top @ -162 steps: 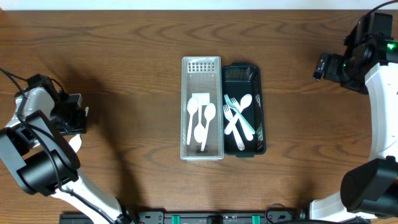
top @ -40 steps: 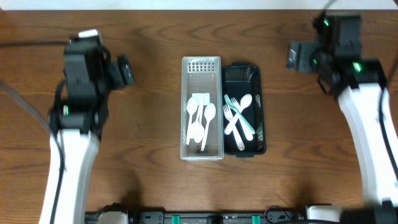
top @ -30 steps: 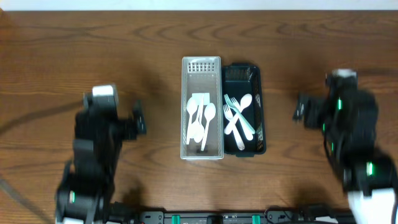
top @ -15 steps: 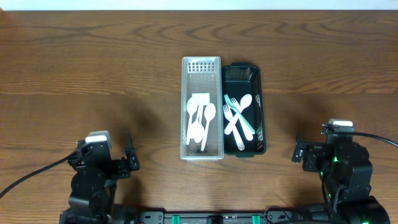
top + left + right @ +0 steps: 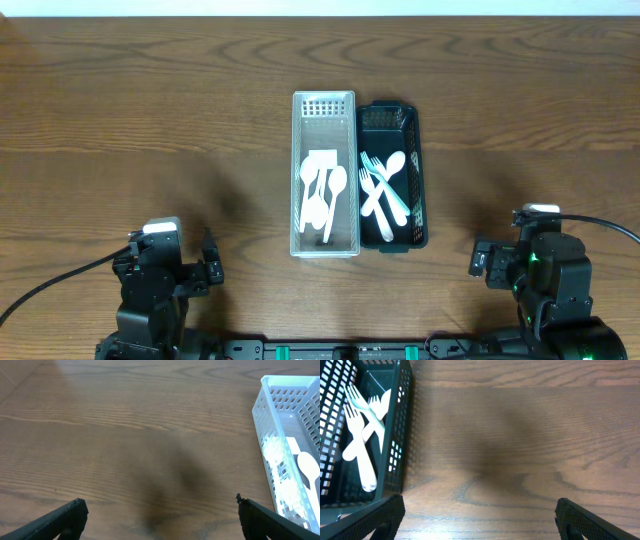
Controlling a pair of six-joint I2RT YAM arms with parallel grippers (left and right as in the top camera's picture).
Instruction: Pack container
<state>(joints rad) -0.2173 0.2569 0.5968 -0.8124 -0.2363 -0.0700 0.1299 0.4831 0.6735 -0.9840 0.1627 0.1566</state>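
A clear white basket (image 5: 324,106) in the middle of the table holds several white spoons (image 5: 322,195). Touching its right side, a dark green basket (image 5: 385,120) holds white and mint forks (image 5: 378,190) and a spoon. My left gripper (image 5: 208,268) is raised at the front left, open and empty, well away from the baskets. My right gripper (image 5: 480,262) is at the front right, also open and empty. The left wrist view has the white basket (image 5: 280,395) at its right edge, beyond the open gripper (image 5: 160,510). In the right wrist view the green basket (image 5: 400,435) and forks (image 5: 362,445) lie left of the open gripper (image 5: 479,507).
Bare brown wood table (image 5: 150,120) surrounds the two baskets. Both arm bases sit at the front edge, with cables trailing off to the left and right.
Both arms have swung in from the far left and right of the table and drawn back to the front edge. The left jaws have opened; the right jaws stayed open. The baskets have not moved, but the white spoon on the table at the left has gone into the white basket.
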